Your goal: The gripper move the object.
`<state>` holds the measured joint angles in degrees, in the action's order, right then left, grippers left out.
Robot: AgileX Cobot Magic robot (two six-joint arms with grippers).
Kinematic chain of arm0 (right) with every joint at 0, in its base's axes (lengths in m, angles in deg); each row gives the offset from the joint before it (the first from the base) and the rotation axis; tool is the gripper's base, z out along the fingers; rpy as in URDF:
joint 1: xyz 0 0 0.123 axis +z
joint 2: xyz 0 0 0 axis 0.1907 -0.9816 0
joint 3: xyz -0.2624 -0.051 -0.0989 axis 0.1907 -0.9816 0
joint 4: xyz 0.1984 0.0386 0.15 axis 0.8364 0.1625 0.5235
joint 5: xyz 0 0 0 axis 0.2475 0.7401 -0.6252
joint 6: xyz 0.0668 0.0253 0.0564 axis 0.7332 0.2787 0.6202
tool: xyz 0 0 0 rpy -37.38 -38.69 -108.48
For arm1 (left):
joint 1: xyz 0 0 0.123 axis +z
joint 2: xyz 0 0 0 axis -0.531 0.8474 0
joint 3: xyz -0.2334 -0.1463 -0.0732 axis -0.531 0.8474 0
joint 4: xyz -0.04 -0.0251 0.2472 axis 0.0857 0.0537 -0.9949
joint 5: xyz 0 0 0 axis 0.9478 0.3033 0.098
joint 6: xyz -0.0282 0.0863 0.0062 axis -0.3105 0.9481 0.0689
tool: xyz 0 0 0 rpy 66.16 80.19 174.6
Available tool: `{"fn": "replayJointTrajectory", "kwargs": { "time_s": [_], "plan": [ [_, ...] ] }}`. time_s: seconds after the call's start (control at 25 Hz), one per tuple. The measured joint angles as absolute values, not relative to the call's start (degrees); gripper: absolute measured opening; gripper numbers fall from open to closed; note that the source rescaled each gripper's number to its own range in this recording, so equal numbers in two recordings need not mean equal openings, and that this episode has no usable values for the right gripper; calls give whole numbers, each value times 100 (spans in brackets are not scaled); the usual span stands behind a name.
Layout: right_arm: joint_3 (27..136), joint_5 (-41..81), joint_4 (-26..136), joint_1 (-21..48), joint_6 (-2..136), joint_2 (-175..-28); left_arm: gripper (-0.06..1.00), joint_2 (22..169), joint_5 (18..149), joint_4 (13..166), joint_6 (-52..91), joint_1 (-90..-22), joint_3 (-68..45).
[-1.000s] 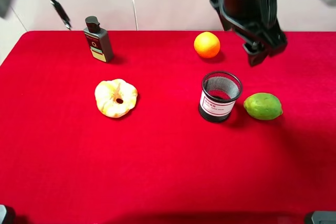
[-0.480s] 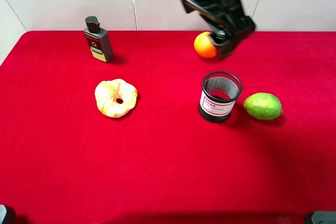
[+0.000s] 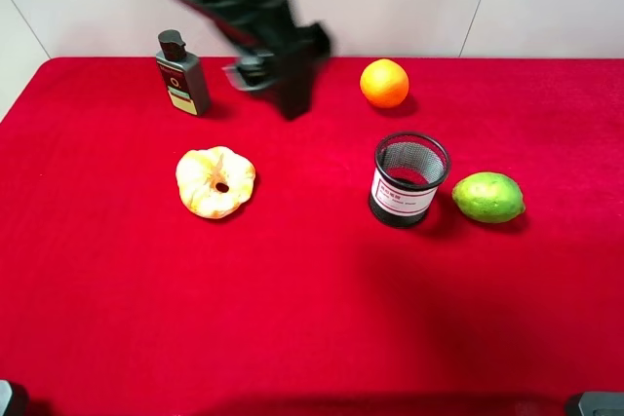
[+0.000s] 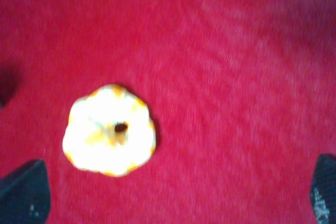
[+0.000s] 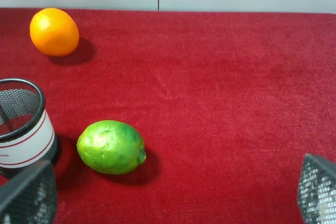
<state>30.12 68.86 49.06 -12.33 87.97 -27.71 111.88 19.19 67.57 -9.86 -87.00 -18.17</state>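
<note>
We are watching the left gripper [image 3: 292, 94] hanging blurred above the far part of the red cloth [image 3: 312, 319], between the dark bottle [image 3: 181, 73] and the orange [image 3: 384, 83], touching nothing that we can see. In the left wrist view its two fingertips [image 4: 23, 195] are sitting far apart at the frame's corners with only cloth between them, so its jaws are spread and carrying nothing; the pale, lobed yellow fruit [image 4: 109, 130] with a dark hole in its middle is lying beneath it. The pen cup [image 3: 409, 180] is standing upright on the cloth right of centre, mouth up, its white label band facing the camera, with the lime [image 3: 488, 197] just beside it and the orange farther back. We are not finding the right gripper in the high view; in the right wrist view its mesh-patterned fingertips [image 5: 26, 195] are also showing wide apart, gripping nothing, with the pen cup, lime and orange lying ahead of them.
</note>
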Motion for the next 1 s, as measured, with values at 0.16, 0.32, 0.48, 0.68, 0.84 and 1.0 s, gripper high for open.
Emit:
{"fn": "replayJointTrajectory", "kwargs": {
  "time_s": [0.16, 0.32, 0.48, 0.68, 0.84, 1.0],
  "plan": [
    [3012, 6886, 4906, -1233, 8797, -2771, 100, 10490, 2080, 6855, -1005, -8550, -1167],
    [3012, 6886, 4906, -1233, 8797, -2771, 100, 9497, 2302, 7043, -1004, -8264, -383],
    [3012, 6886, 4906, -1233, 8797, -2771, 100, 8610, 2303, 7109, -891, -8183, 325],
    [3012, 6886, 4906, -1233, 8797, -2771, 100, 7465, 1902, 7142, -891, -8183, 826],
    [3012, 6886, 4906, -1233, 8797, -2771, 100, 6964, 1902, 7137, -891, -8183, 848],
    [3012, 6886, 4906, -1233, 8797, -2771, 100, 6614, 1902, 6938, -891, -8110, 901]
  ]
}}
